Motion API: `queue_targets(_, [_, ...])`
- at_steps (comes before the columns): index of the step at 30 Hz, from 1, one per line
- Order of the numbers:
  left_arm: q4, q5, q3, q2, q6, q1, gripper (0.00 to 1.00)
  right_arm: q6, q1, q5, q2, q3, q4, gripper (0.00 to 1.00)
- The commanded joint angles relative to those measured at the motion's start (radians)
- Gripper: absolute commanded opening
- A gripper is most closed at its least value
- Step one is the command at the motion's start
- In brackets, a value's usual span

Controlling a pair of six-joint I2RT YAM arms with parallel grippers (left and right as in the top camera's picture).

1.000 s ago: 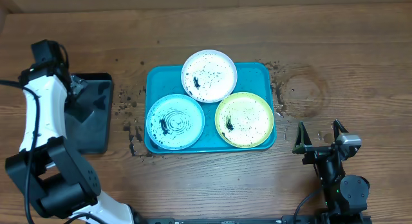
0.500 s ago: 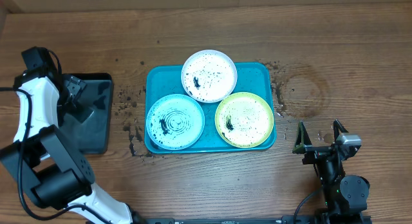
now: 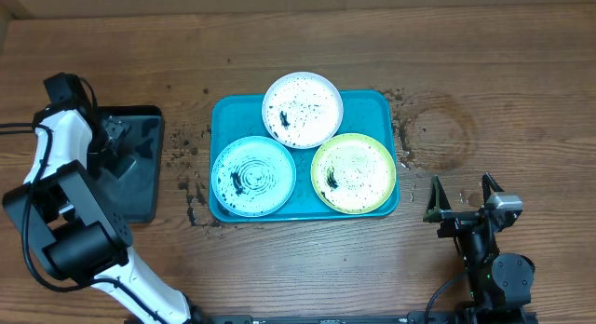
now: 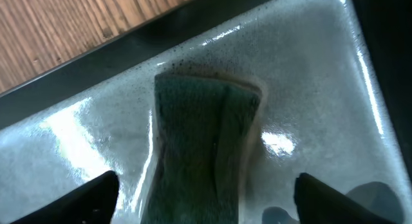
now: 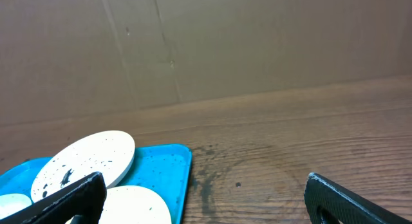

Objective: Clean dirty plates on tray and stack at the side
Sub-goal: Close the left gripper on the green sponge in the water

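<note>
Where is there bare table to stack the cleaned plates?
Best: bare wood right of the teal tray, beyond the crumbs at its edge and ahead of the open right gripper. The strip behind the tray is free too. Crowded: the tray, filled by three plates, and the crumb-strewn gap toward the grey tray.

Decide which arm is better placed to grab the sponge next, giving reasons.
Left. The left gripper, open, hangs over the sponge in the grey tray; the right gripper sits beyond the teal tray.

Green sponge (image 4: pixel 203 147) in black-rimmed grey tray (image 4: pixel 312 69)
</note>
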Motion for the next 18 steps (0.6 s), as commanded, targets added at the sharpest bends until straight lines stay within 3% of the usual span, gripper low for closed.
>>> queue_targets(1, [0.010,0.008,0.017,0.033,0.017,0.000,0.86,-0.004,-0.004,-0.001,-0.009,-0.011,0.006,1.00])
queue_targets(3, [0.011,0.008,0.017,0.043,0.017,0.000,0.86,-0.004,-0.004,-0.001,-0.009,-0.011,0.006,1.00])
queue_targets(6, [0.008,0.008,0.017,0.058,0.017,0.000,0.76,-0.004,-0.004,-0.001,-0.009,-0.011,0.006,1.00])
queue_targets(10, [-0.003,0.022,0.017,0.085,0.017,0.000,0.73,-0.004,-0.004,-0.001,-0.009,-0.011,0.006,1.00])
queue_targets(16, [-0.016,0.023,0.017,0.109,0.018,0.000,0.51,-0.004,-0.004,-0.001,-0.009,-0.011,0.006,1.00])
queue_targets(18, [-0.013,0.013,0.018,0.109,0.023,0.000,0.37,-0.004,-0.004,-0.001,-0.009,-0.011,0.006,1.00])
